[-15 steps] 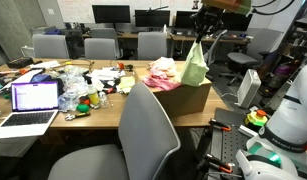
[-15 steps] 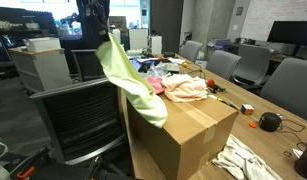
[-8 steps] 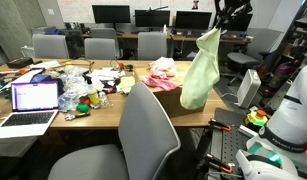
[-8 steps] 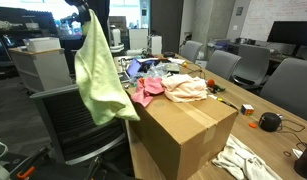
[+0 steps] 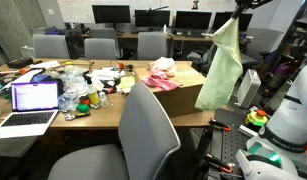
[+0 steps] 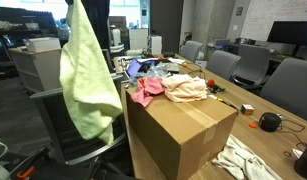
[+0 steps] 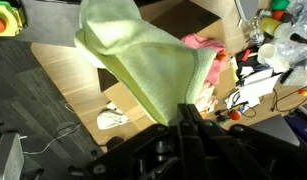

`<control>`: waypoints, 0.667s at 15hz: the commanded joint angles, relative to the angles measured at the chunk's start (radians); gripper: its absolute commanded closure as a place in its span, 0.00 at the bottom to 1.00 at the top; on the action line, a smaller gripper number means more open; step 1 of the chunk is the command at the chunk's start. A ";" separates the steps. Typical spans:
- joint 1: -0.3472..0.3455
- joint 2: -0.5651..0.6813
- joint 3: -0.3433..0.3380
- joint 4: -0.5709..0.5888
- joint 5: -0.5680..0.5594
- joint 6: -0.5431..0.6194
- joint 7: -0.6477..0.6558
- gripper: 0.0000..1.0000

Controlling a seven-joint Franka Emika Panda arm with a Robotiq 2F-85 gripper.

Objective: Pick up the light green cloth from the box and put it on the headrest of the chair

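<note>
All but fully closed on the top of a soft light green cloth (image 5: 222,65): black robot gripper (image 7: 186,115), fingers pinched together in the wrist view with fabric bunched between them. Hangs from that grip in a long loose drape, high up and wholly outside the closed brown cardboard box (image 6: 183,125). Sits just beside the box's side wall in both exterior views, not over the top; cannot tell whether touching. Falls in front of the upper back of a black mesh office chair (image 6: 51,125) at the left; contact with it unclear. On top of the box: a crumpled pink cloth (image 6: 146,92) and, touching it on the right, a cream cloth (image 6: 186,88). On the long wooden table (image 5: 98,118) left of the box: scattered clutter and an open silver laptop (image 5: 31,98) at the near left edge. Nearest that camera: a grey padded chair (image 5: 143,130).
</note>
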 commanded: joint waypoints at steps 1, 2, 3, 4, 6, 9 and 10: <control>-0.009 -0.018 0.016 0.083 -0.002 -0.092 -0.053 0.98; -0.006 -0.015 0.019 0.116 -0.003 -0.132 -0.073 0.98; -0.005 -0.011 0.024 0.148 -0.005 -0.163 -0.090 0.98; -0.005 -0.005 0.032 0.188 -0.006 -0.201 -0.105 0.98; -0.002 0.014 0.043 0.265 -0.005 -0.267 -0.140 0.98; -0.010 0.056 0.067 0.372 -0.007 -0.348 -0.171 0.98; -0.013 0.072 0.074 0.407 -0.008 -0.375 -0.179 0.98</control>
